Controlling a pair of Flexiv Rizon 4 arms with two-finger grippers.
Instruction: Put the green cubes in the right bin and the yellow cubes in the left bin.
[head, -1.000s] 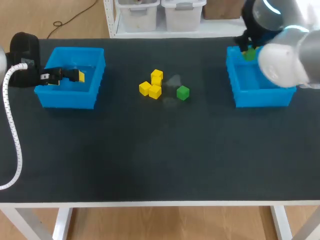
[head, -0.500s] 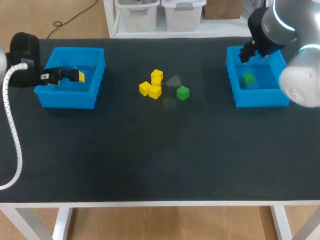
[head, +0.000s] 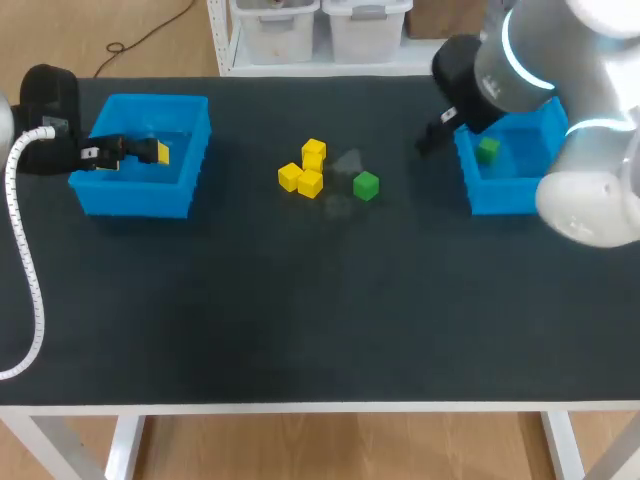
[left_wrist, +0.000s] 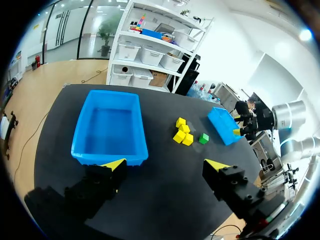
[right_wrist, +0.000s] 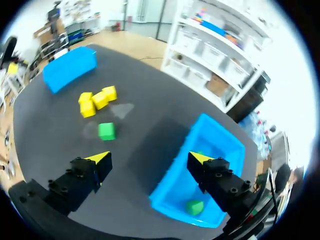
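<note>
- A dark table (head: 300, 300) carries two open blue bins and a few small cubes.
- The left bin (head: 135, 198) stands near the table's far left corner. The right bin (head: 505, 195) stands near the far right corner.
- A cluster of yellow cubes (head: 305, 168) sits touching one another in the middle of the table, toward its far edge.
- One green cube (head: 366, 185) lies alone on the table just to the right of the yellow cluster, apart from it.
- Another green cube (head: 488, 150) lies inside the right bin, near the wall that faces the table's middle.
- The left gripper (left_wrist: 165, 165) hangs over the left bin. Its yellow-tipped fingers are spread wide with nothing between them.
- The right gripper (right_wrist: 149, 159) hangs over bare table just beside the right bin's inner wall, between that bin and the loose green cube. Its fingers are also spread wide and hold nothing.
</note>
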